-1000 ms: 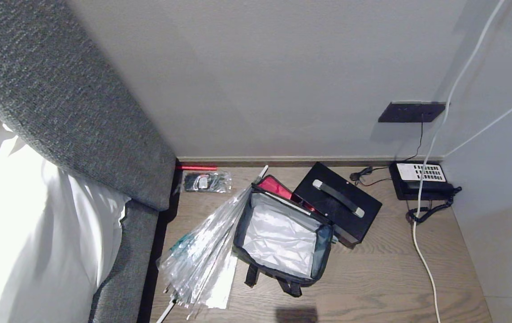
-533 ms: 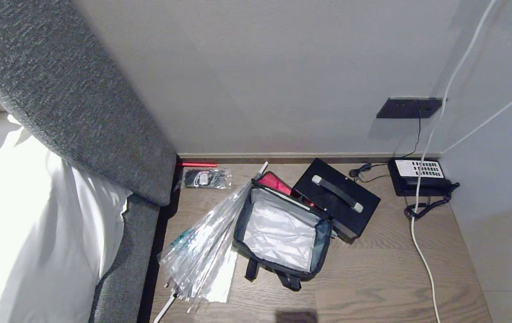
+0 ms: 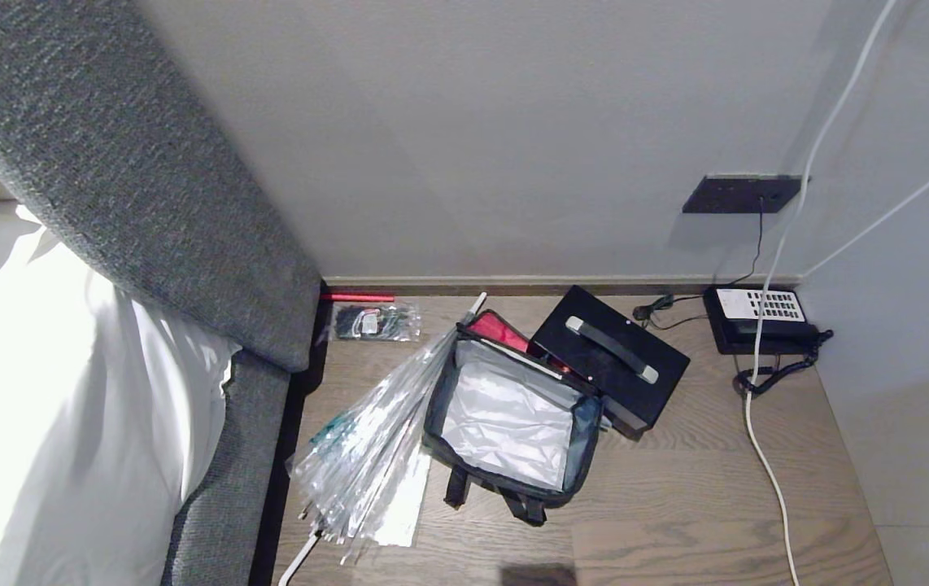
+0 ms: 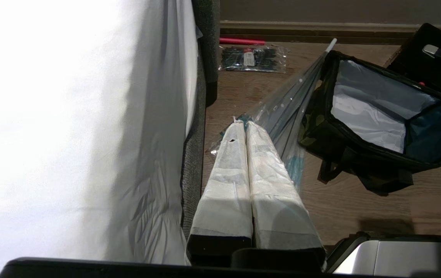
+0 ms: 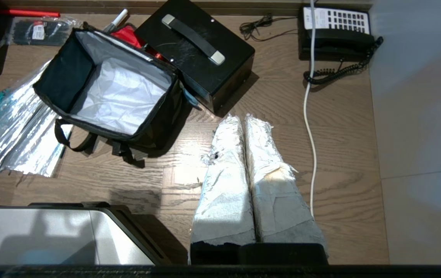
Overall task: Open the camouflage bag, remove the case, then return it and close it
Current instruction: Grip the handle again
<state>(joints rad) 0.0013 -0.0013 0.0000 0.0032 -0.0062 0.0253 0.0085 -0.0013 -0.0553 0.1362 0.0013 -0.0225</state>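
Head view, floor inventory: we log the camouflage bag (image 3: pixel 511 423) open and empty beside the wrapped umbrella (image 3: pixel 367 456); black case (image 3: pixel 609 358) out behind it. Left gripper (image 4: pixel 245 125) and right gripper (image 5: pixel 243 119) pressed together, holding nothing. Return and closing remain.

left end effector (image 4: pixel 245 125) fingers pressed together, empty; right end effector (image 5: pixel 243 119) likewise, both aloft
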